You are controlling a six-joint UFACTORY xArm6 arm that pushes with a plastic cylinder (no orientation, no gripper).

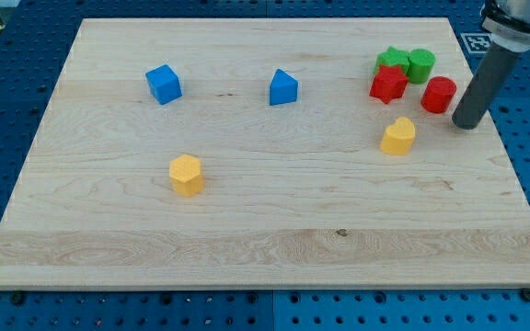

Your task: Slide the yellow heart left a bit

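**Tip parked to the right of the heart, with a clear lane leftward**

Here's my tip (468,124), the bare end of a dark rod. There are no jaws here to spread or pinch, so it simply rests on the wooden board (247,248) near the view's right edge. The red cylinder (439,95) sits just beside it, up and to the view's left, close but apparently not touching.

Now the relation that matters: the yellow heart (398,136) lies to the view's left of my tip and slightly lower, near but apart. That puts the rod on the correct side for a leftward shove, I'd say, though it looks like it wants to drop a touch toward the view's bottom to meet the heart squarely.

Above the heart crowd the red star (388,85) and two green blocks (408,62), shapes hard to call. Leftward, open wood runs on. The yellow hexagon (187,175), blue cube (164,84) and second blue block (283,87) stand well apart.
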